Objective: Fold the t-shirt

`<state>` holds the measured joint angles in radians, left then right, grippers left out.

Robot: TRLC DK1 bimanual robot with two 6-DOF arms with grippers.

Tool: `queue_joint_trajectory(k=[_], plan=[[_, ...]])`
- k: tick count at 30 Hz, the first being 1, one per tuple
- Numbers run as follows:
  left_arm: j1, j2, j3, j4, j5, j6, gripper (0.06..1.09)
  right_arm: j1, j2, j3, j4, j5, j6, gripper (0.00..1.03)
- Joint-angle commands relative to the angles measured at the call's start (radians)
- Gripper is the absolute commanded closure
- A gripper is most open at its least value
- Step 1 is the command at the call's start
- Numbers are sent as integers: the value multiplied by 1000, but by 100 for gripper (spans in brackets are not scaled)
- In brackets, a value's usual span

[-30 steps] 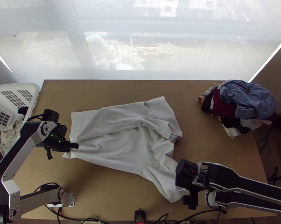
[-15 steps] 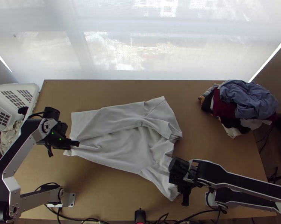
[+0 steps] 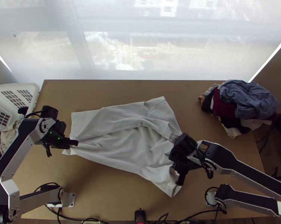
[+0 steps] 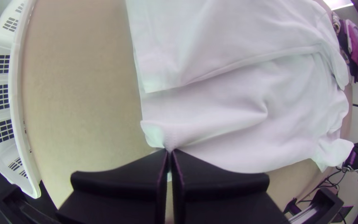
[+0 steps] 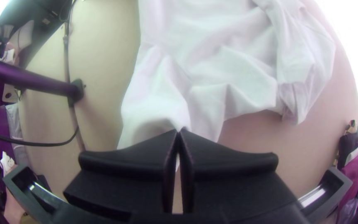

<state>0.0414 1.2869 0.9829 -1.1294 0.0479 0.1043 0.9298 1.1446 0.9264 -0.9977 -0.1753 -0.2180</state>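
Observation:
The white t-shirt (image 3: 118, 147) lies across the middle of the table, its far side folded over lengthwise, with wrinkles in the nearer half. At its left end, my left gripper (image 3: 76, 143) is at the near corner. In the left wrist view the left gripper (image 4: 169, 152) is shut on the hem of the shirt (image 4: 228, 120). My right gripper (image 3: 178, 183) is over the near right part, beside a raised bit of cloth. In the right wrist view the right gripper (image 5: 178, 132) is shut on a pinch of the sleeve area of the shirt (image 5: 158, 91).
A white basket (image 3: 35, 89) with cloth inside stands at the table's left edge. A heap of mixed clothes (image 3: 248, 104) lies at the far right corner. Cables (image 3: 189, 221) run along the near edge of the table (image 3: 114, 201).
My right gripper has moved left and farther from the near edge, drawing the near sleeve area inward and up the picture. The left arm has hardly moved.

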Motion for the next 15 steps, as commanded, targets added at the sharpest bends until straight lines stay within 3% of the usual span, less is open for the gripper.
queue_joint_trajectory(k=[1,15], plan=[[11,-20,8,-27,-5,5,105,-115,26,100,4,0,-26,100],[25,-43,16,-119,-6,46,105,-218,89,246,41,-1,-43,100]])
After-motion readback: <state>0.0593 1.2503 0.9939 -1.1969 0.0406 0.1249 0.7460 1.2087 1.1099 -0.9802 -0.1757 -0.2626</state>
